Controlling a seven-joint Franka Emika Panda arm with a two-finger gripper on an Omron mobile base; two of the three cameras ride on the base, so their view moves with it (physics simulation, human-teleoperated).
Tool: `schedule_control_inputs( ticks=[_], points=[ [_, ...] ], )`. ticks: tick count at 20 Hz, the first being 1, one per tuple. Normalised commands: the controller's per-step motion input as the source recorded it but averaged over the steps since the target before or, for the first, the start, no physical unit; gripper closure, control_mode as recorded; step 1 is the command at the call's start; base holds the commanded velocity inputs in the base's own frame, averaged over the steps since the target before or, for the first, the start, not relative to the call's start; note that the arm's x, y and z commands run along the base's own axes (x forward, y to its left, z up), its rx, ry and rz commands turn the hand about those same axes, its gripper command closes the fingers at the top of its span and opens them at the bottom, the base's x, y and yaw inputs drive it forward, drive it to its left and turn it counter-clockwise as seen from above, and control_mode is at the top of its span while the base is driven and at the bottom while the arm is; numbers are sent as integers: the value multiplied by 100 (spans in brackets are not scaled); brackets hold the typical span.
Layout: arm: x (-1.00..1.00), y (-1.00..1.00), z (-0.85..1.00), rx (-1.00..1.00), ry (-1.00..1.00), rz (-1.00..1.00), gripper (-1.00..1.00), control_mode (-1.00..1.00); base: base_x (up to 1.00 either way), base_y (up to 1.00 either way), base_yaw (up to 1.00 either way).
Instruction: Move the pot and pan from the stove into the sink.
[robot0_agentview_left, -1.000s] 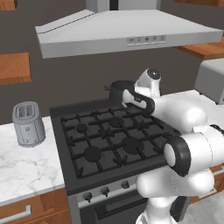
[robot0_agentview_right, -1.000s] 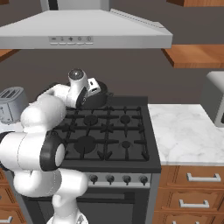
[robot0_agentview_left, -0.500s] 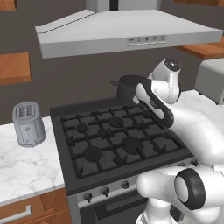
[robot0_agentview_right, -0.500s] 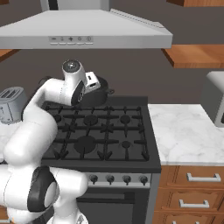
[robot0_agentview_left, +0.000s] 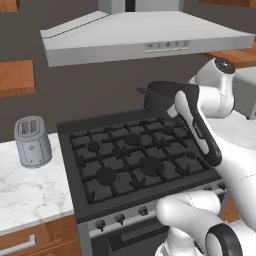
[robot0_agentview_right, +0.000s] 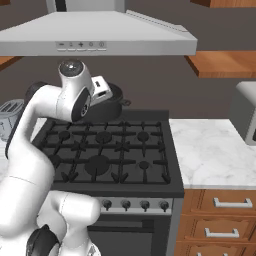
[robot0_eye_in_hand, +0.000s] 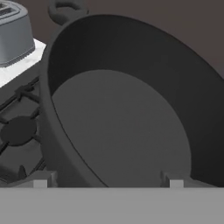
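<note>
Pot (robot0_eye_in_hand: 131, 113) first, by the look of it. It is held up above the back of the stove (robot0_agentview_left: 135, 160), right in front of the hand and so close that its open mouth takes up most of the hand view, with the near rim crossing between the two fingertips (robot0_eye_in_hand: 40, 180).

The gripper (robot0_eye_in_hand: 107, 181) is spread wide, holding the pot. One fingertip is outside the pot wall, over the grate, and the other looks to be inside, over the flat pot floor. My guess is that's deliberate: straddling the rim lets it pinch the thin wall, since the body is way too wide to clamp across. Exactly how the tips are holding the pot, I can't tell.

From the base views the arm is reaching to the back of the stove with the wrist angled down at the pot, which fits a rim grab from above and slightly toward the front. One small loop handle (robot0_eye_in_hand: 65, 11) pokes out on the far side of the pot from the hand, beyond the rim.

Toaster (robot0_eye_in_hand: 15, 33) sits on the marble counter past the fingertip that's outside the pot, well clear of the reach.

So: first step of the task, pot already lifted.
</note>
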Motion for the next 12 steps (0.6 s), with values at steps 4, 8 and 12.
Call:
schedule_control_inputs(
  ticks=[4,8,12],
  points=[
    [-74,-9,54,0,2,0,100,-100,0,0,0],
    [-82,-10,49,0,0,0,100,-100,0,0,0],
    [-91,-15,43,0,0,0,100,-100,0,0,0]
  ],
)
